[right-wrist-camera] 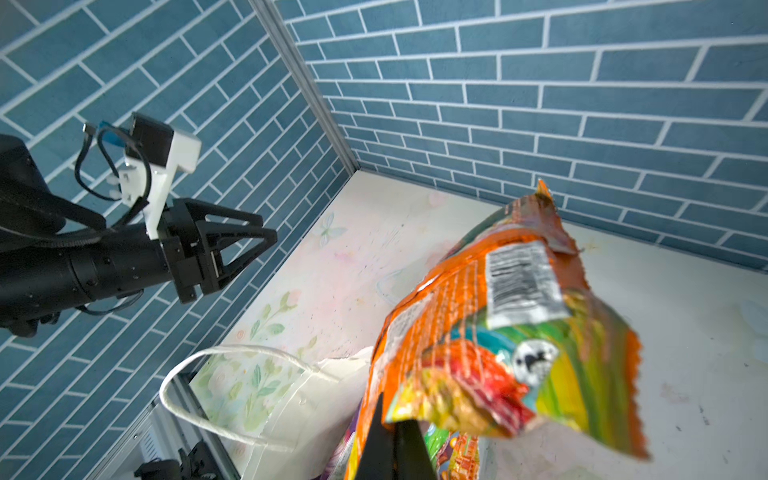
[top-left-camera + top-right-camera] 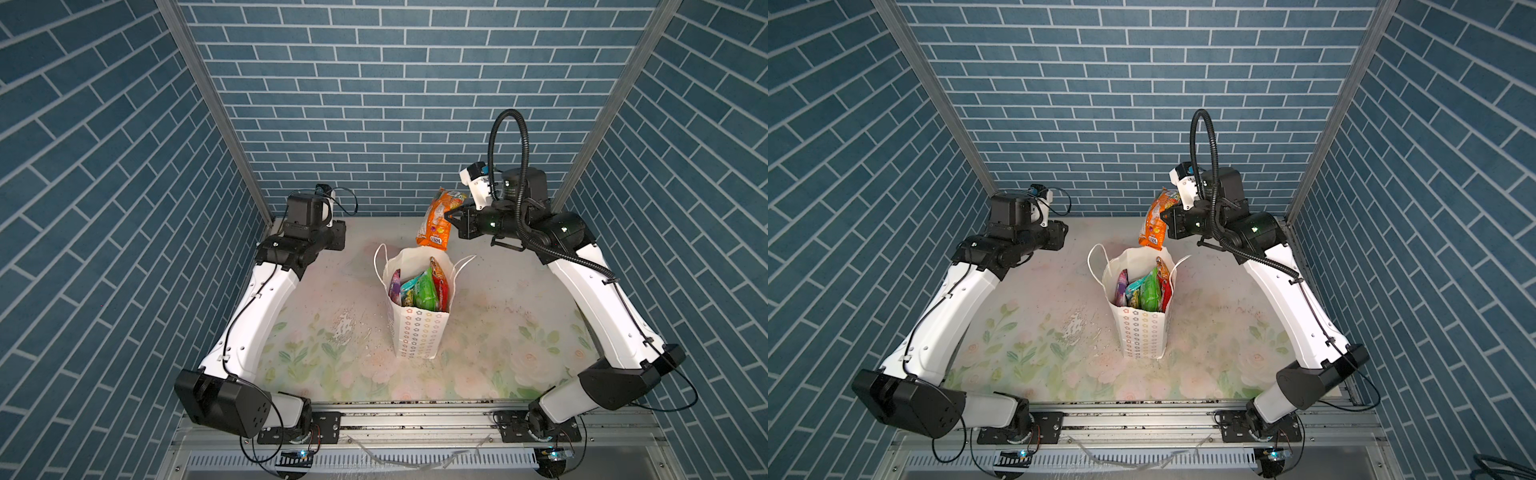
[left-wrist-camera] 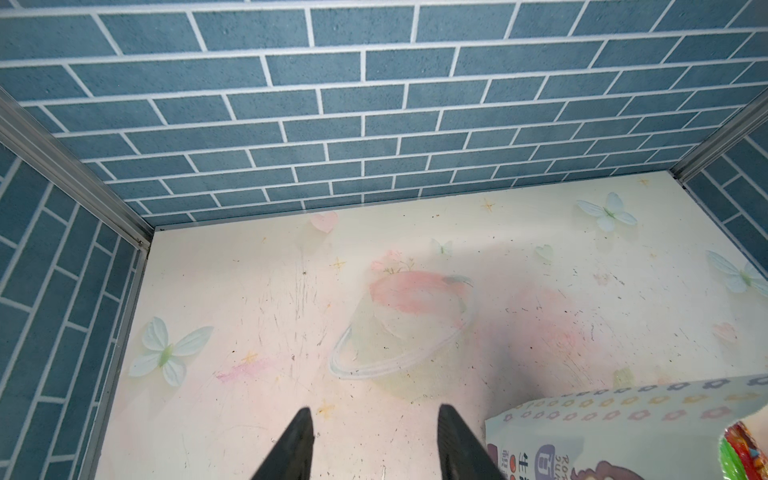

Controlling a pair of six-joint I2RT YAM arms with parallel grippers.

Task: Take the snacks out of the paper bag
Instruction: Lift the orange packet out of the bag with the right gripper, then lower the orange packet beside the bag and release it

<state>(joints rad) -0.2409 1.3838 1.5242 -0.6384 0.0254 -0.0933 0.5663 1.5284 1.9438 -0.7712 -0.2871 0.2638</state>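
Right wrist: orange packet (image 1: pixel 498 324) pinched in right end effector (image 1: pixel 390 411), outside paper bag (image 1: pixel 291 399).

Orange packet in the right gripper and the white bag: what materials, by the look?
The orange packet looks like glossy plastic film: crinkled, shiny, serrated edge. The paper bag looks like matte white paper: crisp folds, printed rings; handles look like white cord.

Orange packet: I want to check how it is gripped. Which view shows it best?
The right wrist view: the orange packet fills it close up, barcode visible, its edge pinched in the right gripper. Both top views show it small, near the paper bag. The left wrist view misses it.
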